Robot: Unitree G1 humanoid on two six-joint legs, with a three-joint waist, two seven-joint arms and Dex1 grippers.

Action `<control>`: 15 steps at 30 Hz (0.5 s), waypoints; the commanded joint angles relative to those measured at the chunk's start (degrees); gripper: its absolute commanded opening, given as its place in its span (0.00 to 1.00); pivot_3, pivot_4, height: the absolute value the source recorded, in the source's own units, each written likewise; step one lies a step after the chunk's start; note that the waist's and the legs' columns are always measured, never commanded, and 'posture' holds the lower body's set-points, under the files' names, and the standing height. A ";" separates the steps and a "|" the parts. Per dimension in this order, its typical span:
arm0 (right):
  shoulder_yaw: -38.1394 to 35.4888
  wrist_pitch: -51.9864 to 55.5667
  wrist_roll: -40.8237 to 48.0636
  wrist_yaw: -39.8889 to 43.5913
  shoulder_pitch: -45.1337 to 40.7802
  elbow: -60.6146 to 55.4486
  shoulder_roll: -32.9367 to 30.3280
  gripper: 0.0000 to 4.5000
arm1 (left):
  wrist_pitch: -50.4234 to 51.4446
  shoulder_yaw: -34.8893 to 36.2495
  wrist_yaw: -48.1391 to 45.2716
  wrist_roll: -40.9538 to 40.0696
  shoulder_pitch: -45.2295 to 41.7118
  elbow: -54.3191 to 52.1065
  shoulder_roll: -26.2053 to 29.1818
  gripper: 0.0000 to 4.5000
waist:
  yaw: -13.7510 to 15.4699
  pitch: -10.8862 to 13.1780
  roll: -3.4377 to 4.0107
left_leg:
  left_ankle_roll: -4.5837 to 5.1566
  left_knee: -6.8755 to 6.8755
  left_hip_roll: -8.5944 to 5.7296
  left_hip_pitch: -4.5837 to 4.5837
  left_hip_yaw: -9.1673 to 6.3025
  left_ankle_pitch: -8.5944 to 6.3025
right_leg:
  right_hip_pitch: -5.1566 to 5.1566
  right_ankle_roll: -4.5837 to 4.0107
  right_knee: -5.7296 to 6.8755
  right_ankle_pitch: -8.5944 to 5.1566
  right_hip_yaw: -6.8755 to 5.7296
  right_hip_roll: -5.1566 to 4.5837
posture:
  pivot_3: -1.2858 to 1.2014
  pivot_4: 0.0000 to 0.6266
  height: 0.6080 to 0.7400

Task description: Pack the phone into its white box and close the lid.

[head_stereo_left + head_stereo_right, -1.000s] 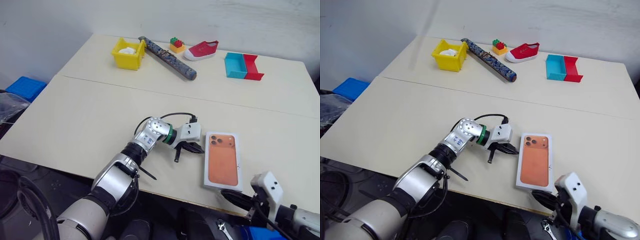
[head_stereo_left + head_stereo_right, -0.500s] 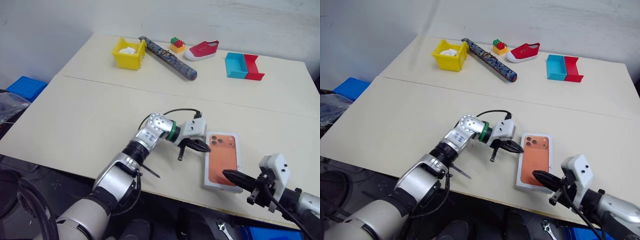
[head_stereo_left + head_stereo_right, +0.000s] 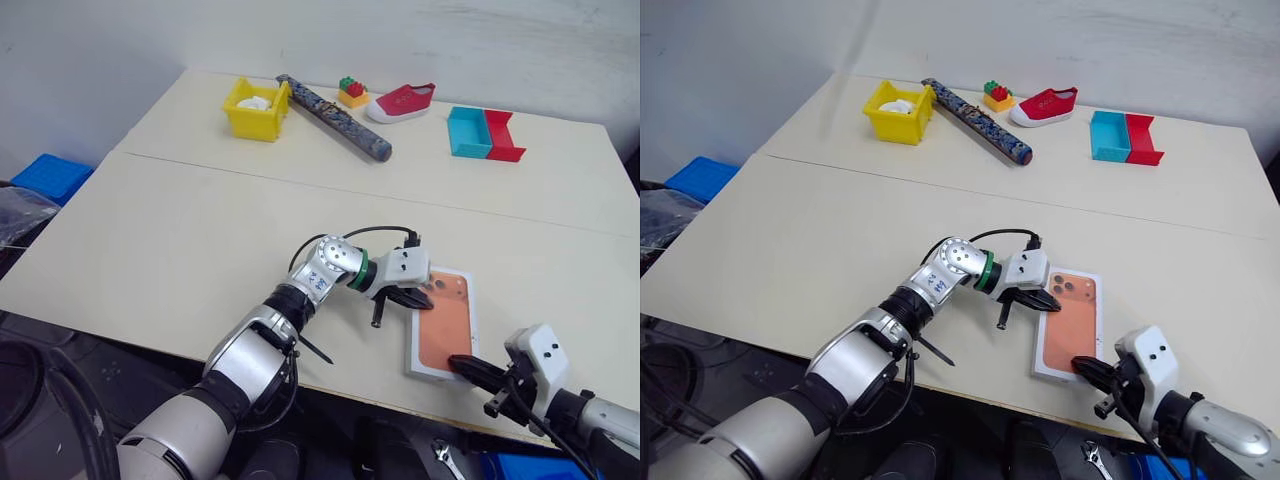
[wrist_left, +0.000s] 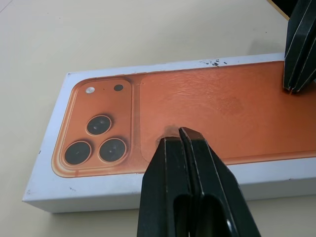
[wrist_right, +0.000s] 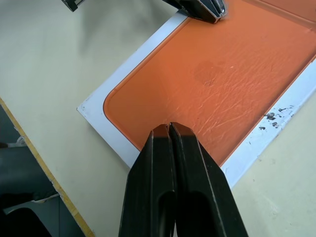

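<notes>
The lid [image 3: 443, 325], printed face up with its orange phone picture, is seen lying flat near the front edge of the tabletop [image 3: 180, 240]. The left gripper [image 4: 185, 136] is pressed shut, its fingers over the middle of the printed face. The right gripper [image 5: 169, 128], fingers likewise pressed together and empty, is placed at the lid's near end.

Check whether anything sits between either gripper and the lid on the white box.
Nothing visible does. The lid, printed face up on the table, has both shut grippers over it: the left gripper above the orange print beside the camera picture, the right gripper above the corner nearest the table edge. Whether the tips touch the lid cannot be told.
</notes>
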 commanded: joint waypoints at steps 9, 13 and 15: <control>-11.52 -10.47 -4.32 14.25 0.48 3.52 -4.26 0.14 | 19.55 7.76 -14.06 -10.62 9.14 -24.31 18.27 0.34 | -2.59 0.03 0.16 | 0.00 0.00 0.00 0.10 0.12 0.00 | -0.08 0.00 0.27 0.00 0.18 0.03 | 0.52 0.24 1.00; -22.90 -9.09 1.45 27.55 1.16 7.96 -9.75 0.42 | 34.89 11.72 -20.99 -19.48 15.67 -42.08 30.45 0.61 | -2.79 0.09 0.26 | 0.00 0.01 0.03 0.08 0.07 0.00 | -0.08 -0.01 0.27 -0.01 0.43 0.03 | 0.52 0.24 1.00; -27.99 -7.27 3.67 32.91 0.76 11.54 -12.78 0.57 | 42.11 14.36 -23.24 -24.22 18.27 -49.68 36.73 0.75 | -2.74 0.09 0.26 | -0.01 0.00 0.05 0.08 0.03 0.00 | -0.06 -0.03 0.24 -0.02 0.41 0.02 | 0.52 0.24 1.00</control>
